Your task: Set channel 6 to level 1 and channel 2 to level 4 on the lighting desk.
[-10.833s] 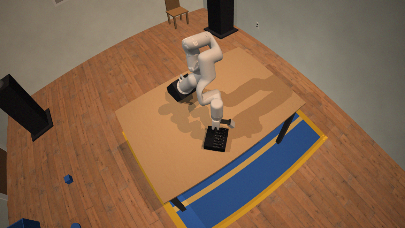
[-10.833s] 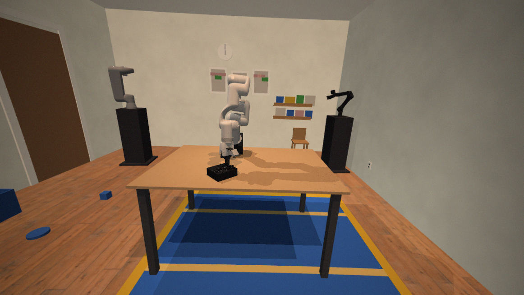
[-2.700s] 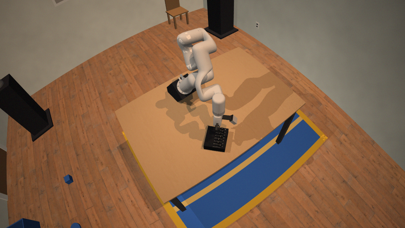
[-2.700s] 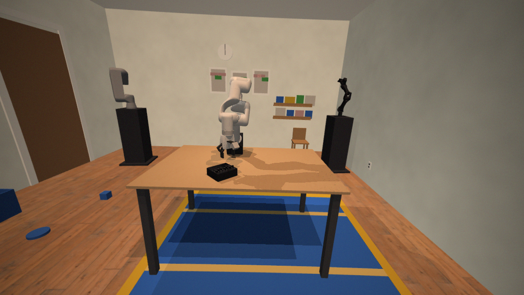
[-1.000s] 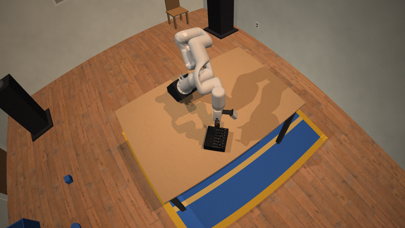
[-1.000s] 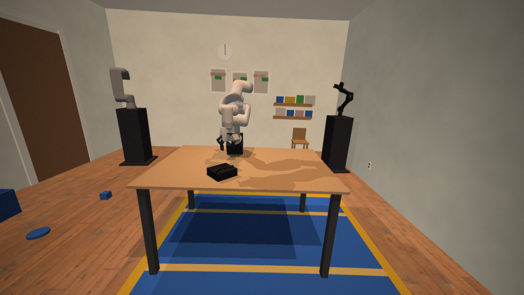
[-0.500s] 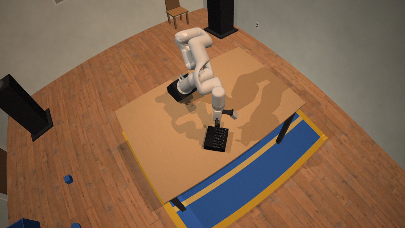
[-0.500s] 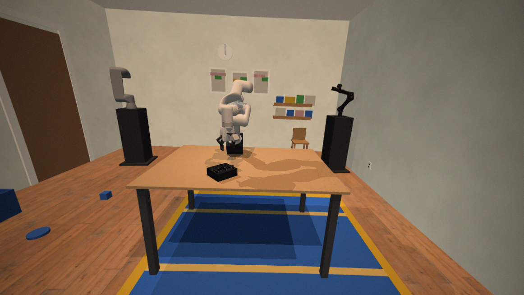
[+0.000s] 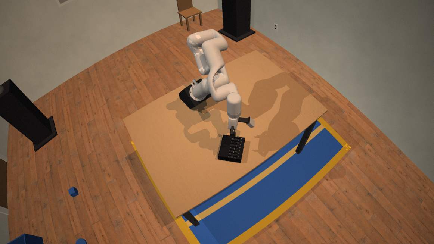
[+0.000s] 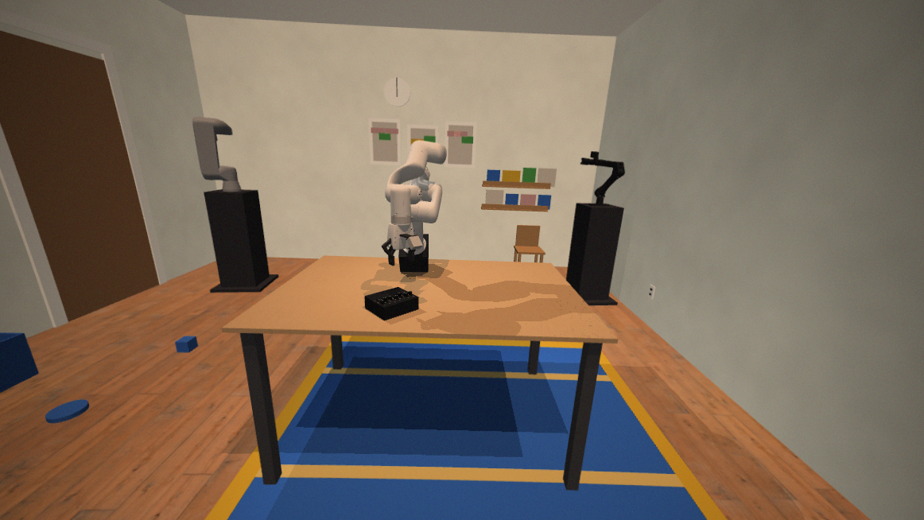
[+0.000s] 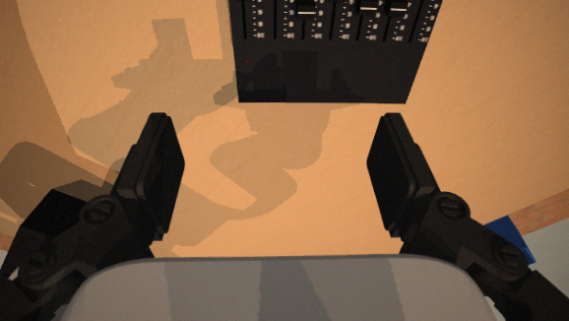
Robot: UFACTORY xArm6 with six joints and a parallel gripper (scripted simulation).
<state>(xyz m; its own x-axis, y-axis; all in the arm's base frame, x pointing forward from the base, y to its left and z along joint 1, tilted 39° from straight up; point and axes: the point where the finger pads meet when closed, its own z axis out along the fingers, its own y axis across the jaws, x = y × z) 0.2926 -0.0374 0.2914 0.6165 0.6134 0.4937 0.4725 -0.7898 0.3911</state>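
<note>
The black lighting desk (image 9: 231,148) stands flat on the wooden table, near its front edge; it also shows in the exterior view (image 10: 390,302). Its row of faders runs along the top panel. In the wrist view only the desk's near end (image 11: 325,49) is in frame at the top, with several pale fader caps (image 11: 306,8) and scale marks. My gripper (image 9: 232,132) hangs above the table just behind the desk's far end, fingers pointing down. In the wrist view the gripper (image 11: 276,169) is wide open with only bare table between the fingers.
The arm's black base (image 9: 194,96) sits at the table's back. Black pedestals (image 10: 236,238) stand on the floor on both sides of the table. A blue rug (image 10: 439,420) lies under the table's front.
</note>
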